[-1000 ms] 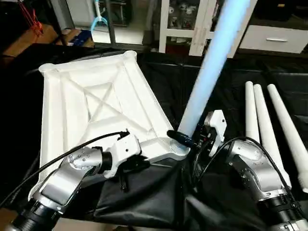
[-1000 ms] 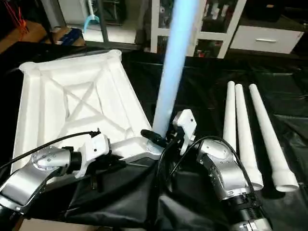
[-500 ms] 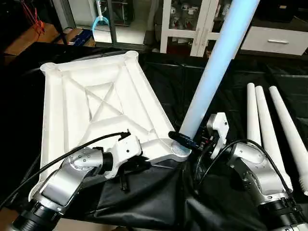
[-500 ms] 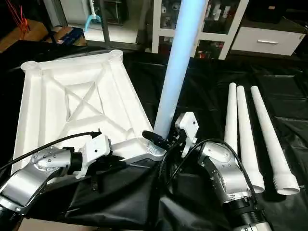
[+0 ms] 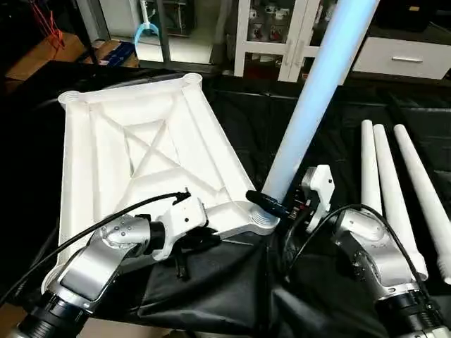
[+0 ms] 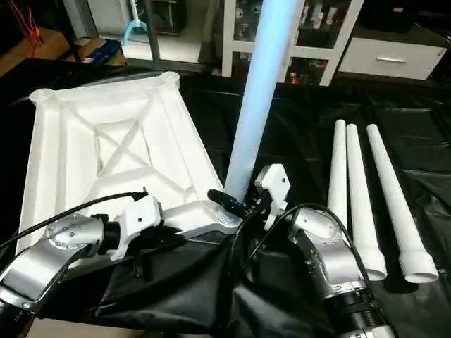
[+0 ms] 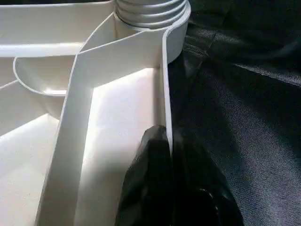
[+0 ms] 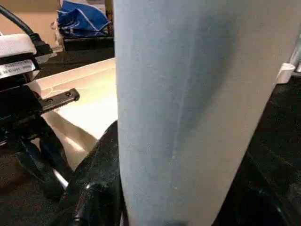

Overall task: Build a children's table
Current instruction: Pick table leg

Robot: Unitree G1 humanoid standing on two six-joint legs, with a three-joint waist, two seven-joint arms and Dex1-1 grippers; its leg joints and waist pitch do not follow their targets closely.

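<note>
Tabletop [image 5: 141, 151]: white plastic, rectangular, lying underside up on the desk [image 5: 310, 134], which is draped in black sheeting. X-shaped ribs cross its middle; round sockets stand at the corners.

Near-corner socket [image 5: 262, 222]: ribbed collar, at the tabletop corner nearest the right arm.

Leg, held [image 5: 310, 98]: long white tube (bluish in this light), standing nearly upright and leaning away to the right, its lower end at the near-corner socket; whether it is seated inside cannot be told.

Right pincer [image 5: 276, 205]: clamped on the held leg low down, just above the socket, one black finger [image 5: 259, 201] visible across the leg's base.

Left pincer [image 7: 171, 188]: clenched on the tabletop's near edge wall, one black finger on either side of the thin rim [image 7: 165, 94], short of the near-corner socket.

Spare legs [image 5: 391, 190]: three white tapered tubes lying side by side on the black sheeting, well apart from the tabletop on the right, wide ends toward the robot.

Background: white shelving [image 5: 282, 35] beyond the desk.
</note>
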